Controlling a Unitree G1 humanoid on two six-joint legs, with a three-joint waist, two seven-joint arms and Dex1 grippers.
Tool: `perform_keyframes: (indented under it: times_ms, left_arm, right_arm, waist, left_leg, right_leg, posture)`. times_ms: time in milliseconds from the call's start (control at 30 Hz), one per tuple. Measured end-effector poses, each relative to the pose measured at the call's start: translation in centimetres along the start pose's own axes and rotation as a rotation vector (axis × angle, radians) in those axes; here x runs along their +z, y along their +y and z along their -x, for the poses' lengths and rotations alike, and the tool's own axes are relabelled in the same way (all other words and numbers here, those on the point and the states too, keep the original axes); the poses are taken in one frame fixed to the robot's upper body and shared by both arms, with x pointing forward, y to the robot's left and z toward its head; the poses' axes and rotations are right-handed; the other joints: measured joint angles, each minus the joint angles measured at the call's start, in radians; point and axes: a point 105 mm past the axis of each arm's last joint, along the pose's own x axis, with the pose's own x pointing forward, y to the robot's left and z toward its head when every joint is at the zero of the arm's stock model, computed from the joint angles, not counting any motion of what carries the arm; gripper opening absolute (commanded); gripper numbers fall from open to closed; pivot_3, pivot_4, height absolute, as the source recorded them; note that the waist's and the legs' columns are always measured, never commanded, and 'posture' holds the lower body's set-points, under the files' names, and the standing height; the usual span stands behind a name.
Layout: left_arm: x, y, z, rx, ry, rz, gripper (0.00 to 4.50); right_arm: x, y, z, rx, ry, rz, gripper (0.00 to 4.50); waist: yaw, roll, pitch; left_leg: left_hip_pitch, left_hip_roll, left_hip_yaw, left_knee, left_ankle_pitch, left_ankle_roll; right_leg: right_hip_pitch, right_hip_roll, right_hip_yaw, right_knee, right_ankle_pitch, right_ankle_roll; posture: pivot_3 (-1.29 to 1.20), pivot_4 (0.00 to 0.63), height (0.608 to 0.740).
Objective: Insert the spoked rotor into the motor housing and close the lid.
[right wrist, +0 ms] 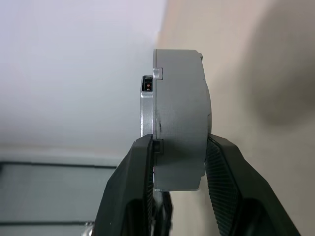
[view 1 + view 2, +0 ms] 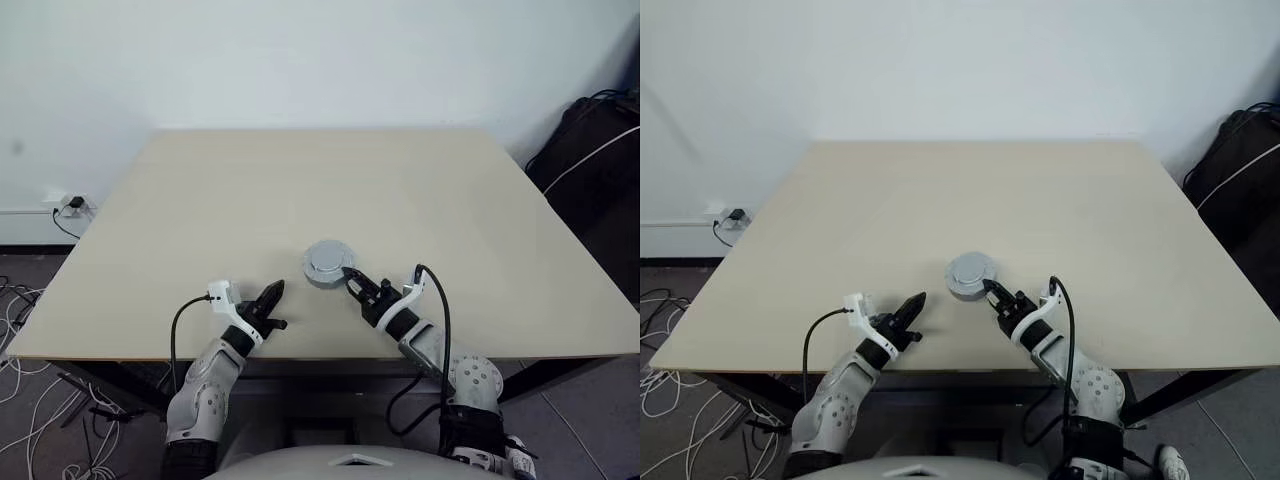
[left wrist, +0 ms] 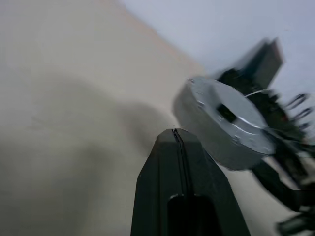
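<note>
The motor housing is a squat grey puck over the near middle of the table. The lid sits on top of it, smooth grey with a raised hub. My right gripper is shut on the puck's near right edge, one finger on the lid face and one on the opposite face. The puck's shadow lies apart from it on the table, so it seems held just off the surface. My left gripper is shut and empty, a short way to the left of the puck. The spoked rotor is hidden.
The table's front edge runs just on my side of both grippers. A black bag stands on the floor off the table's right side. Cables and a wall socket are at the left.
</note>
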Motion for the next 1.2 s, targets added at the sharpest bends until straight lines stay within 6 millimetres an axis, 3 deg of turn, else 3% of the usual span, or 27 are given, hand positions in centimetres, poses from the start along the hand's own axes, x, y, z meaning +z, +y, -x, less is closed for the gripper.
perform_keyframes:
  times_ms: [267, 333, 767, 1200]
  left_arm:
    - [-0.3, -0.9, 1.3, -0.074, -0.001, 0.359, 0.00]
    - [-0.6, -1.1, 1.7, -0.083, 0.003, 0.425, 0.35]
    - [-0.5, -1.0, 2.4, -0.078, -0.028, 0.611, 4.47]
    - [-1.4, -1.2, 2.3, -0.080, -0.009, 0.713, 4.50]
  right_arm:
    - [-0.6, 0.5, -0.4, 0.016, 0.025, 0.010, 1.19]
    - [-0.6, 0.5, -0.5, 0.018, 0.028, 0.009, 1.19]
    - [-2.0, 0.6, -0.6, 0.003, 0.113, 0.017, 1.19]
    - [-3.8, 1.0, 0.6, 0.006, 0.225, 0.026, 1.19]
  waist:
    - [0.000, 0.000, 0.002]
    - [0.000, 0.000, 0.002]
    - [0.001, 0.000, 0.003]
    - [0.001, -0.001, 0.003]
  left_leg:
    - [0.000, 0.000, 0.000, 0.000, 0.000, 0.000]
    - [0.000, 0.000, 0.000, 0.000, 0.000, 0.000]
    - [0.000, 0.000, 0.000, 0.000, -0.001, -0.002]
    - [0.000, 0.000, 0.000, 0.000, -0.002, -0.003]
  right_leg:
    - [0.000, 0.000, 0.000, 0.000, -0.002, 0.001]
    - [0.000, 0.000, 0.000, 0.000, -0.002, 0.001]
    - [0.000, 0.000, 0.000, -0.001, -0.005, -0.004]
    - [0.000, 0.000, 0.000, -0.001, -0.006, -0.006]
  posture:
    - [0.00, 0.000, 0.740]
    - [0.00, 0.000, 0.740]
    - [0.00, 0.000, 0.740]
    - [0.00, 0.000, 0.740]
